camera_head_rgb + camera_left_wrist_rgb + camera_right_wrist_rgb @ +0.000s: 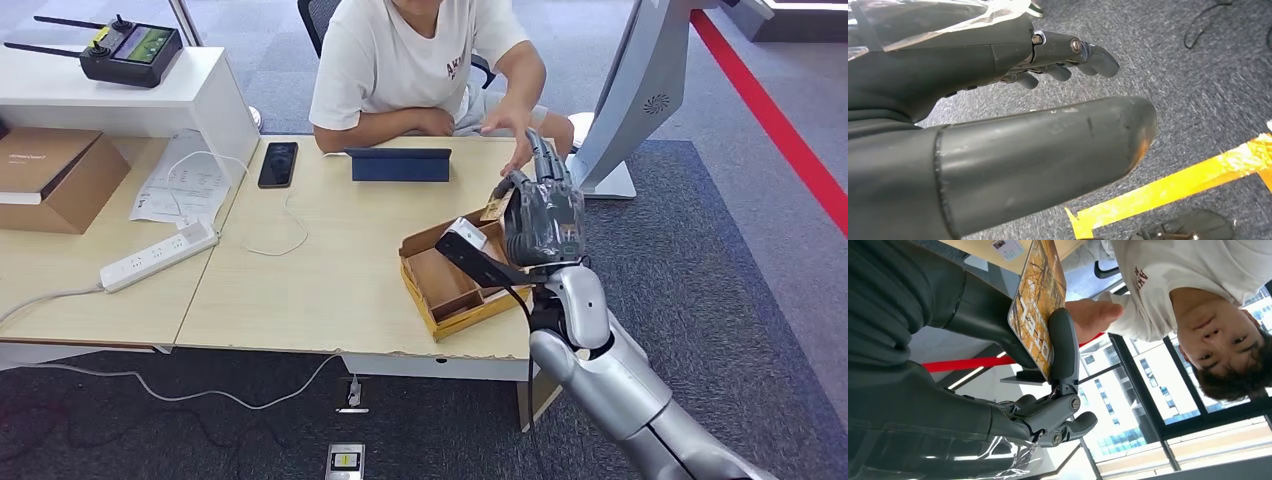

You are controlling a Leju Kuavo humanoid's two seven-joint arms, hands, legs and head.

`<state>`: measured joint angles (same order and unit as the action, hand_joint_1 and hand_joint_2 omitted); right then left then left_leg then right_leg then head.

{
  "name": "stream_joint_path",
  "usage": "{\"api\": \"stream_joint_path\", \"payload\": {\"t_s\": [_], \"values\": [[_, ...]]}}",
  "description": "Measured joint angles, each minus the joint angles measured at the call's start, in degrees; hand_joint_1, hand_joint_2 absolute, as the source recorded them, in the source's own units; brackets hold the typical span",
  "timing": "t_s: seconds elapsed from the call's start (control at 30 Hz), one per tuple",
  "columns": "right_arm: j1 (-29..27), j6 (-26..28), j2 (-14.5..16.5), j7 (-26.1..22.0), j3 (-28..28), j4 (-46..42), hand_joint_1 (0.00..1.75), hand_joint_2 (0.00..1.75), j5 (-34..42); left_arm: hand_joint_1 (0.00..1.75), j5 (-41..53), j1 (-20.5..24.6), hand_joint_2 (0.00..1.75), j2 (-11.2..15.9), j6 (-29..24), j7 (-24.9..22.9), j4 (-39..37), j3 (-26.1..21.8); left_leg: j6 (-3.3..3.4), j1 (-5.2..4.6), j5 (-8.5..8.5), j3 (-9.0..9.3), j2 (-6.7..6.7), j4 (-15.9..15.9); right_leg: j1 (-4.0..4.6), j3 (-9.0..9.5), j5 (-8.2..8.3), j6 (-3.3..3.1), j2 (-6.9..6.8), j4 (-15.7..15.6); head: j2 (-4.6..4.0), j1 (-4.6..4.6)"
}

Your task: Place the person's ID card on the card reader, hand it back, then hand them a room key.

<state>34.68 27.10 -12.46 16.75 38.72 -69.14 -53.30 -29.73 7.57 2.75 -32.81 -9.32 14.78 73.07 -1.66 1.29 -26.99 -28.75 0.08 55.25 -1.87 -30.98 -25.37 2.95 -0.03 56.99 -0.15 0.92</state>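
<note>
- Light wooden desk (pixel 330 290) on grey carpet fills the centre of the head view, with a seated person in a white T-shirt (pixel 410 50) at the upper centre.
- Room key card (pixel 496 205), printed in orange and brown, sits right of centre in the head view, raised above the desk's right end. In the right wrist view the card (pixel 1038 300) stands at upper centre, pinched on its faces between the thumb and a dark finger.
- Right hand (pixel 545 215) grasps this card, its remaining fingers extended toward the person; the silver arm enters from the lower right of the head view.
- Person's hand (pixel 515 125) hovers just above and beside the card, at the upper right of centre; whether it touches the card cannot be told.
- Left hand (pixel 1013 130) occupies the left and centre of the left wrist view, fingers loosely curved and apart, grasping nothing, above grey carpet and a strip of yellow tape (pixel 1173 185) at the lower right.
- Cardboard tray (pixel 450 285) lies at the desk's right edge, directly below the right hand.
- Blue tablet stand (pixel 400 165) stands at upper centre, a black phone (pixel 277 163) to its left.
- White power strip (pixel 158 257) lies at left centre, a cardboard box (pixel 45 175) at far left.
</note>
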Motion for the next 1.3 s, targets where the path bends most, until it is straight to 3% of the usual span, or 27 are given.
{"api": "stream_joint_path", "payload": {"t_s": [0.23,0.67,0.73,0.8,0.87,1.03,1.17,1.3], "values": [[8.6,-7.2,1.1,-1.0,2.9,3.9,1.75,1.75,4.7,0.00,2.4,1.7,0.00,0.0,1.4,-1.2,0.0,0.3,0.00,0.00,0.03,-0.06,-0.02,0.0,0.00,-0.01,0.05,0.02,0.00,0.0,0.00,0.01],[19.1,-8.2,7.4,-1.7,8.7,21.2,1.75,1.75,5.4,0.00,4.0,2.7,0.00,-0.1,2.1,-2.5,0.0,1.3,0.00,0.00,0.03,-0.14,-0.07,0.0,0.00,-0.08,0.05,0.02,-0.03,0.0,0.00,0.01],[20.0,-8.2,8.2,-1.7,9.3,23.3,1.62,1.75,5.2,0.00,4.1,2.7,0.00,-0.1,2.1,-2.7,0.0,1.3,0.00,0.00,0.03,-0.16,-0.06,0.0,0.00,-0.10,0.05,0.02,-0.03,0.0,0.00,0.00],[20.7,-8.1,9.0,-1.7,9.9,25.2,0.75,1.75,5.1,0.00,4.1,2.7,0.00,-0.1,2.1,-2.7,0.0,1.3,0.00,0.01,0.03,-0.19,-0.06,0.0,0.01,-0.14,0.05,0.02,-0.03,0.0,0.00,0.00],[21.4,-7.8,9.7,-1.8,10.4,26.8,0.00,1.75,5.2,0.00,4.1,2.6,0.00,-0.1,2.1,-2.7,0.0,1.3,0.00,0.01,0.03,-0.22,-0.06,0.0,0.01,-0.18,0.05,0.02,-0.03,0.0,0.00,0.00],[22.9,-4.5,11.3,-2.8,11.5,29.9,0.00,1.75,5.2,0.00,4.0,2.5,0.00,-0.3,2.0,-2.7,0.0,1.3,0.00,0.01,0.03,-0.24,-0.06,0.0,0.01,-0.21,0.04,0.02,-0.03,0.0,0.00,0.01],[24.2,-1.1,11.7,-3.3,12.4,31.1,0.00,0.00,3.7,0.00,4.0,2.3,0.00,-0.3,1.9,-2.5,0.0,1.3,0.00,0.01,0.03,-0.23,-0.04,0.0,0.01,-0.20,0.04,0.02,-0.02,0.0,0.00,0.01],[25.1,5.3,11.1,-2.4,13.3,30.9,0.00,0.00,-2.5,0.00,3.6,1.8,0.00,-0.3,1.1,-2.0,0.0,1.3,0.00,0.01,0.03,-0.18,-0.04,0.1,0.01,-0.18,0.05,0.02,-0.02,0.0,0.00,0.01]]}}
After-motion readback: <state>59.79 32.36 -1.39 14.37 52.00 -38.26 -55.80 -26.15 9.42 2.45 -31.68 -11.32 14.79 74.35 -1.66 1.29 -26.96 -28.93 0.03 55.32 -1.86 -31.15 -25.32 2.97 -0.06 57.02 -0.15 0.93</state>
